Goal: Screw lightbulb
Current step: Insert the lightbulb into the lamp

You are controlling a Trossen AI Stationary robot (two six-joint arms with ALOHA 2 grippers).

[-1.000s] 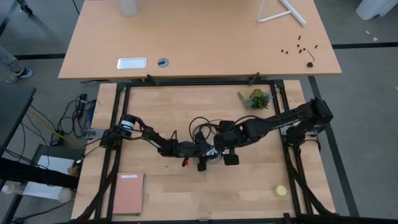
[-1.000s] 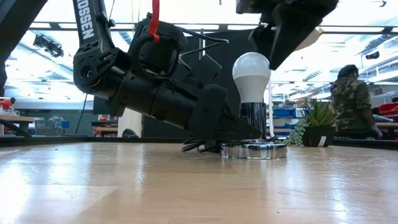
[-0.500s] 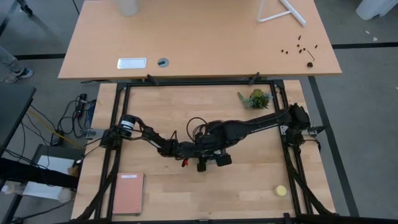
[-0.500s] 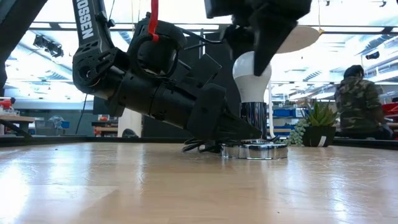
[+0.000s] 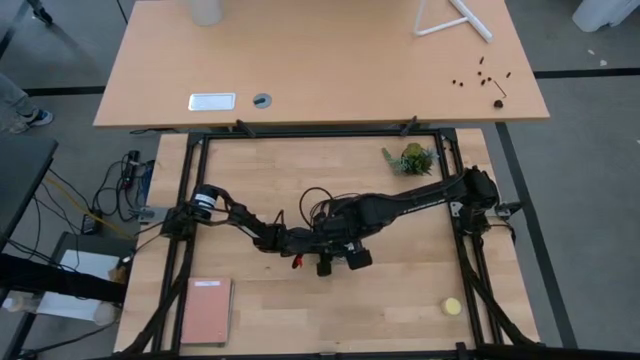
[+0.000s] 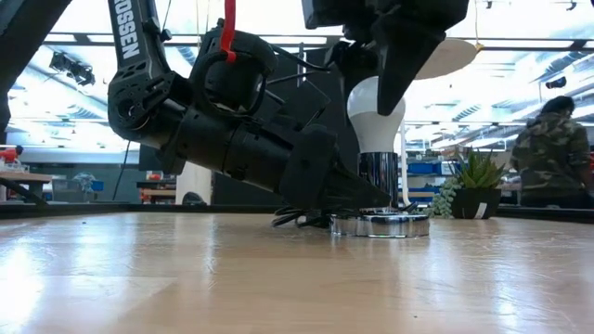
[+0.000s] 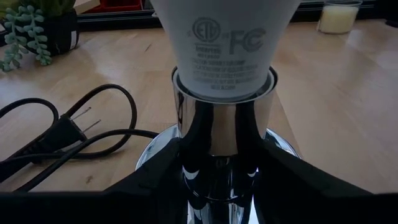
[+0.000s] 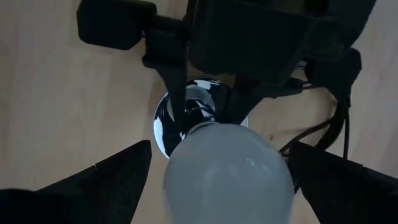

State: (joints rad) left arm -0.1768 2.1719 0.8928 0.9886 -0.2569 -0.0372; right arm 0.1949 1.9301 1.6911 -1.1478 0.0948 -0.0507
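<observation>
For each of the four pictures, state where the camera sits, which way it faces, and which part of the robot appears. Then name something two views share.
High view: above the table, facing straight down; both arms meet at the middle.
Low view: at tabletop height, facing level across; the lightbulb stands in its socket, arms around it.
Left wrist view: on the left arm, facing the socket stem; left hand clamps it.
Right wrist view: on the right arm, facing down; right hand open around the bulb.
Shared: both wrist views show the lightbulb.

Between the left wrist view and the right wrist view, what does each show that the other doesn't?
Left wrist only: printed marks on the white pear-shaped lightbulb, a black plug, a potted green succulent. Right wrist only: the bulb's round top between the right tool's open fingers. Both: the bulb upright in the shiny chrome socket, held by the left tool.
</observation>
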